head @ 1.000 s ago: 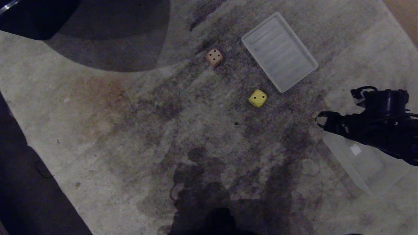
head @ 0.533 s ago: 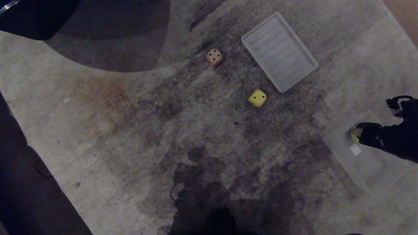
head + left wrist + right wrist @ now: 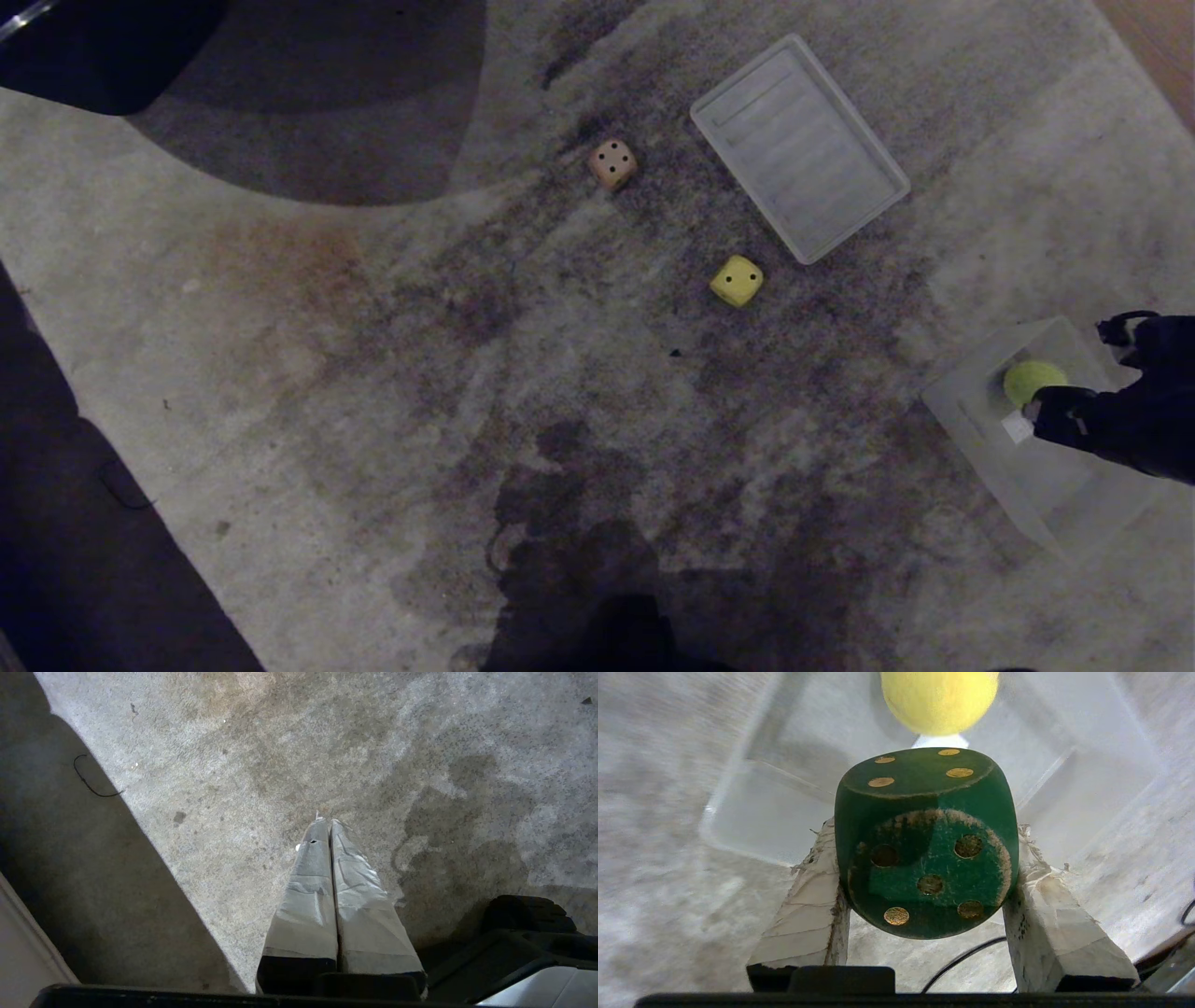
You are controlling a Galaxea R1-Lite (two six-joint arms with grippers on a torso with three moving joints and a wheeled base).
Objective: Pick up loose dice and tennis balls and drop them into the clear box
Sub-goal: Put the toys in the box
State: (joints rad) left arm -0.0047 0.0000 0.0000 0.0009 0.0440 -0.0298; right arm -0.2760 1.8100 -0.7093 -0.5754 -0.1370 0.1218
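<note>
My right gripper (image 3: 924, 835) is shut on the dark green die (image 3: 924, 844), its taped fingers (image 3: 808, 905) pressing on two opposite sides. It hangs over the clear box (image 3: 971, 420) at the right edge of the head view, where the gripper (image 3: 1041, 415) shows as a dark shape. One tennis ball (image 3: 1032, 381) lies inside the box, also in the right wrist view as a tennis ball (image 3: 938, 700) beyond the die. A yellow die (image 3: 737, 280) and a tan die (image 3: 612, 163) sit loose on the carpet. My left gripper (image 3: 327, 823) is shut and empty, parked above bare carpet.
The flat ribbed translucent lid (image 3: 798, 145) lies on the carpet behind the yellow die. A dark piece of furniture (image 3: 103, 47) fills the far left corner. A black cable (image 3: 962, 959) runs under the right gripper. The carpet's edge (image 3: 140, 523) runs along the left.
My right arm has swung right and back toward me, from beside the box to over it. The tennis ball in the box has come into sight. The dice on the carpet have not moved.
</note>
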